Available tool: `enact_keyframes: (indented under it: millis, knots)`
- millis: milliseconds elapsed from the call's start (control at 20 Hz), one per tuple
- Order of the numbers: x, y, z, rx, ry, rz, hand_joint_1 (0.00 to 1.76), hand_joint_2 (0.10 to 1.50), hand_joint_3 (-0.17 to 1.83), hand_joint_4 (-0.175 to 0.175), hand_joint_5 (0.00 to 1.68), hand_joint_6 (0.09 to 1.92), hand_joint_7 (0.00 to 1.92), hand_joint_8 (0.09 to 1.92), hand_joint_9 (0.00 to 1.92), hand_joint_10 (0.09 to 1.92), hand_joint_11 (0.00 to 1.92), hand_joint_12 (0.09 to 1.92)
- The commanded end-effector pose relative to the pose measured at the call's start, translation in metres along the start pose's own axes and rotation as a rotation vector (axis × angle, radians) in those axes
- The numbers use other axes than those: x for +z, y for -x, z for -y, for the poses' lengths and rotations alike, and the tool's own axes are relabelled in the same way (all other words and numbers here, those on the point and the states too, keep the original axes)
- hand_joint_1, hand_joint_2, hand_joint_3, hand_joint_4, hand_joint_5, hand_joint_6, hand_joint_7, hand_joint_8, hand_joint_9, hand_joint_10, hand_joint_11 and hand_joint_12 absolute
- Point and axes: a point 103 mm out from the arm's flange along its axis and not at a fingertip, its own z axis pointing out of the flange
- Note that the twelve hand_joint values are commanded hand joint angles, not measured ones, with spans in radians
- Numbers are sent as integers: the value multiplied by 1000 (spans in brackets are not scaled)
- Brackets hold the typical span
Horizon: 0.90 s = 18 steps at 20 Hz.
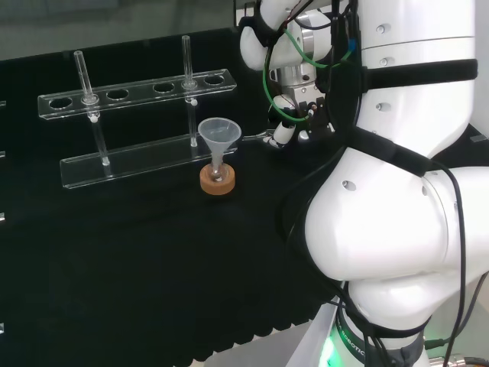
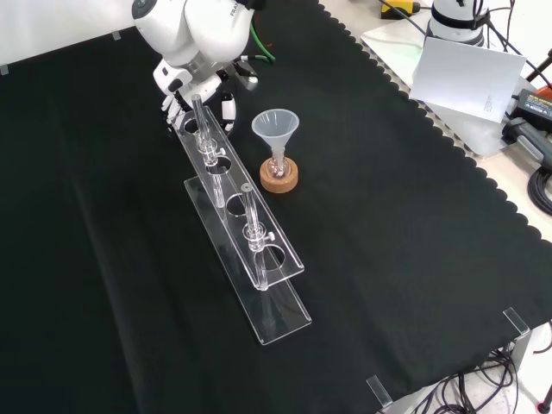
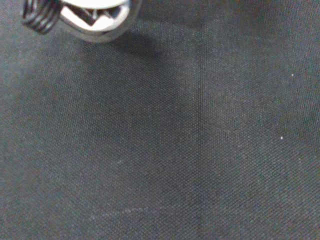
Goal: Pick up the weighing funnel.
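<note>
Black cloth under wrist | robot hand partly behind rack | spread or pinching: cannot tell

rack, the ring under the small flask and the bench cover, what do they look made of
Rack: clear glossy plastic, probably acrylic, though glass is possible; it is see-through and its edges catch light. Ring: cork, tan and matte with a grainy surface. Cover: black woven fabric, matte; the weave shows in the wrist view.

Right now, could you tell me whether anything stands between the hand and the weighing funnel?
Nothing visible does: in the head view the hand is a short way from the weighing funnel, which stands in the cork ring.
</note>
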Motion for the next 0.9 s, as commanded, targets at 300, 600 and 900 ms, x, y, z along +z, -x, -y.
enact_keyframes:
  millis: [300,600,900]
  knots:
    - [1,3,-2,12,18,8,924,649,587,-12,644,807,362,745,582,629,323,1359]
    - [2,2,-5,5,13,8,928,641,609,-12,645,818,367,743,591,621,329,1352]
    - [7,-2,-12,5,-8,18,929,638,619,-13,646,823,369,743,595,618,331,1352]
